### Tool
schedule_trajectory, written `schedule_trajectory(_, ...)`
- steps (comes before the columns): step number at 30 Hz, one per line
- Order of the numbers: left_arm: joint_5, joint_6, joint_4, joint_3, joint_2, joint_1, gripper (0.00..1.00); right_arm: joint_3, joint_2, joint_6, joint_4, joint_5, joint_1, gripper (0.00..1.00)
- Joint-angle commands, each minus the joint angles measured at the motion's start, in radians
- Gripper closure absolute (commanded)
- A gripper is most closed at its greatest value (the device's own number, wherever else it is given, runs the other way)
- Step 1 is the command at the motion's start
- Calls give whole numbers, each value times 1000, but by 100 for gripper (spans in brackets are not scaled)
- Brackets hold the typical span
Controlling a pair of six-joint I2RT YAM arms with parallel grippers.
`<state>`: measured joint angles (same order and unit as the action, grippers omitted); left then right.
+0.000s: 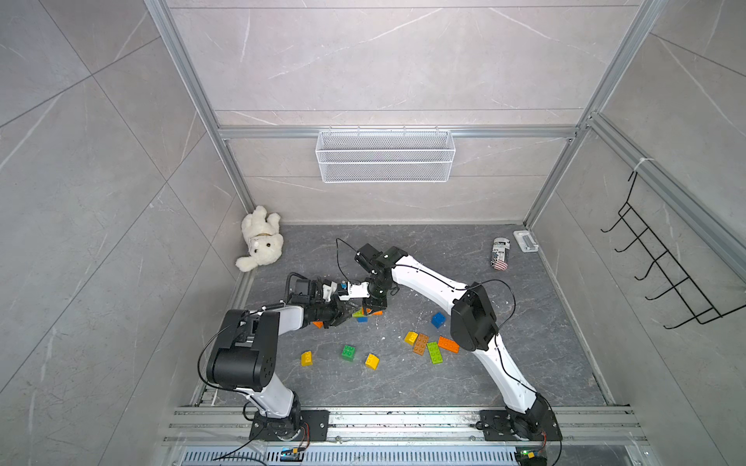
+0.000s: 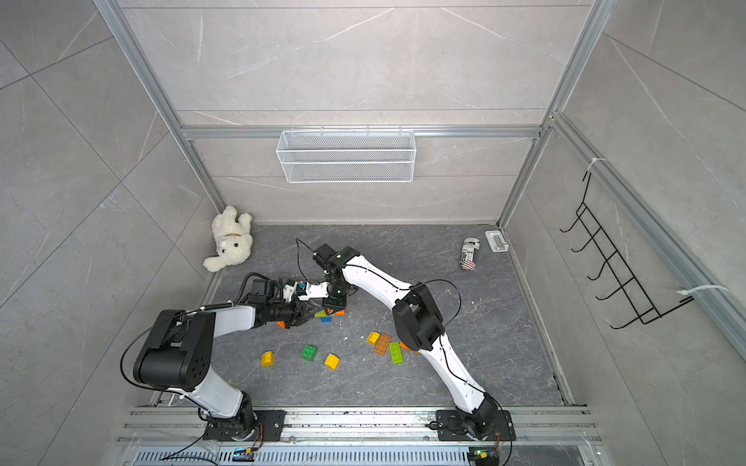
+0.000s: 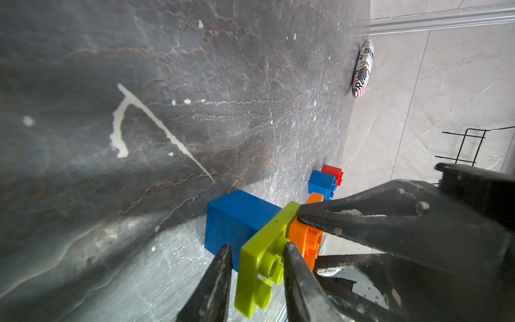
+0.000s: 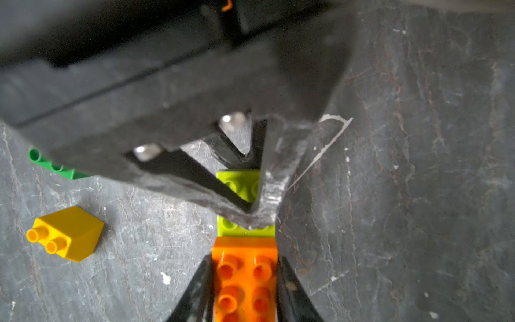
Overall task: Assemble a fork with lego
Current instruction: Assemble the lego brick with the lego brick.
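Left pincer [image 1: 349,314], veined slab [image 1: 403,387], pale walls [image 1: 383,60]

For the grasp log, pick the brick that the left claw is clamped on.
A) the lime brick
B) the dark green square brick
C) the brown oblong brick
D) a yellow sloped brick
A: in the left wrist view the left claw pinches the lime brick between its two fingers, while the right claw grips the orange brick next to it.
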<state>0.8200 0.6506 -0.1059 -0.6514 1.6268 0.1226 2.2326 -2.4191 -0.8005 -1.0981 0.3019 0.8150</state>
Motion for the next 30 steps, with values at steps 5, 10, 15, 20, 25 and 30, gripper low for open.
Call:
schedule_trajectory(5, -67, -40, 72, -12, 42, -8, 68, -54, -16, -84, -29, -45, 24, 67)
schedule_trajectory(10, -69, -47, 79, -10, 50, -11, 69, -4, -61, -73, -54, -48, 24, 68)
schedule_trajectory(15, -74, -48, 79, -3, 53, -12, 70, 15, -111, -28, -80, -90, 36, 68)
schedule_trajectory(20, -71, -46, 65, 7, 54, -12, 71, -38, -130, 40, -37, -206, 50, 69)
schedule_trajectory(25, -67, -44, 57, 12, 55, -13, 71, -88, -91, 74, 44, -266, 62, 67)
schedule_trajectory(30, -59, -39, 53, 17, 39, -13, 70, -53, -126, 94, 11, -297, 75, 66)
